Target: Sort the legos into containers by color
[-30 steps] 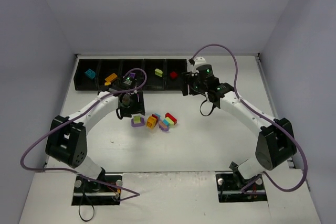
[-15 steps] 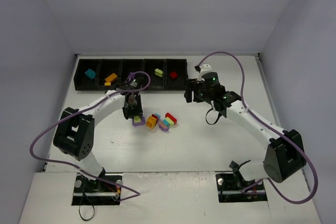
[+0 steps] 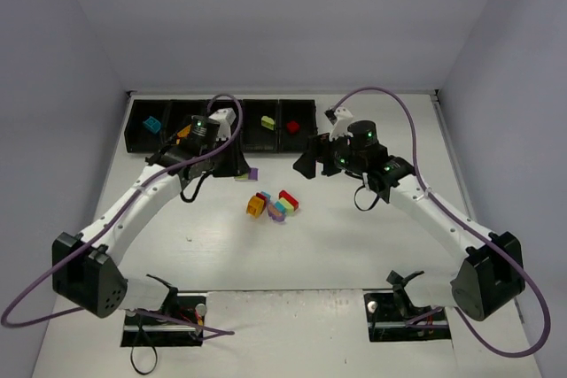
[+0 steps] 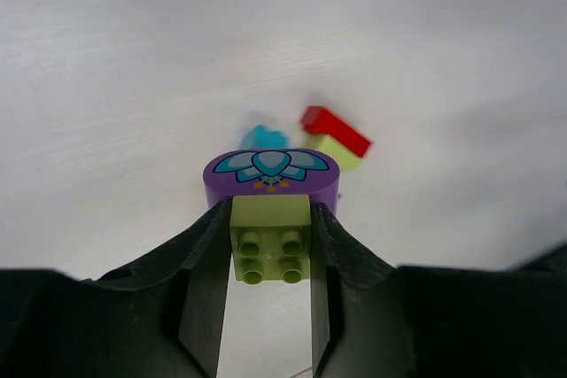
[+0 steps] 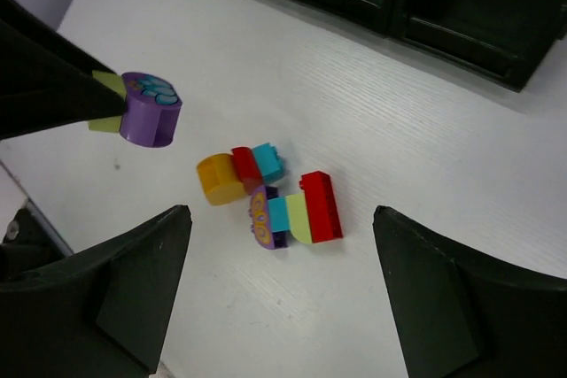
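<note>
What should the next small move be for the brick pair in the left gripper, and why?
Probably bring the open right gripper across to grip the purple piece and pull it off. The left gripper is shut on a lime green brick with the purple piece stuck to it, held clear of the table; two colours need separating before sorting.

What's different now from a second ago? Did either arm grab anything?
The left gripper closed on the purple-and-lime brick, lifted it and carried it toward the bins. The right gripper opened wider and shifted slightly toward the pile. The pile and the bins stayed as they were.
</note>
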Available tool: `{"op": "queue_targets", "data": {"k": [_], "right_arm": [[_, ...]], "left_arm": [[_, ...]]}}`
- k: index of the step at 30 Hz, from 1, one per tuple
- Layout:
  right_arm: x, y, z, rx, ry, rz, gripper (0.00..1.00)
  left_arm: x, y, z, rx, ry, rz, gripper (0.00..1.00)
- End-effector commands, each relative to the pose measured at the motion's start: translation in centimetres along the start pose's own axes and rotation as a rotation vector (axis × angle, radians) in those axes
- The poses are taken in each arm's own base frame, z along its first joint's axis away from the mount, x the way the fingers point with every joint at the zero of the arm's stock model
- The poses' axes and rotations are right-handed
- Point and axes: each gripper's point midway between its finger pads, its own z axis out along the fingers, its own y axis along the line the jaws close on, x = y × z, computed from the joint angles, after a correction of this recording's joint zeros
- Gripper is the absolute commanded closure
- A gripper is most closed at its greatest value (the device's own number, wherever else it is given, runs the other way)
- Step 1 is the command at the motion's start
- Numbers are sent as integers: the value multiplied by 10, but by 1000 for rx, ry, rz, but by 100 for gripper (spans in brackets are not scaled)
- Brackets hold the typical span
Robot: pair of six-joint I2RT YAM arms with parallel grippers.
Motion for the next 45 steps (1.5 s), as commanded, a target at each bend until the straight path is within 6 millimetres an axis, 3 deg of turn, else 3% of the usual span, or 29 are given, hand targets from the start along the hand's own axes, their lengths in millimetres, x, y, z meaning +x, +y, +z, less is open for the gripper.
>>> {"op": "queue_targets", "data": {"k": [1, 4, 7, 14, 21, 26, 37, 45], "right_arm": [[-43, 52, -20, -211, -138, -60, 19], [-50, 66, -25, -271, -144, -82, 15], [-57, 79, -29, -331, -136, -66, 14], [-74, 101, -37, -394, -100, 81, 12], [-74, 111, -33, -433, -31, 251, 14], [-74, 114, -30, -448, -6, 306, 16], [-81, 131, -32, -567, 1, 326, 26], [-86, 143, -43, -655, -5, 292, 44]], "left_arm": [[-44, -64, -36, 301, -160, 146, 100], [-53, -93, -54, 459, -203, 256, 100], [-52, -107, -61, 564, -242, 385, 100], [-57, -116, -74, 640, -388, 695, 100], [-66, -125, -87, 672, -556, 949, 100], [-67, -140, -108, 742, -691, 1079, 99], [-59, -156, -138, 838, -864, 1134, 98], [-59, -160, -148, 862, -916, 1105, 98]]}}
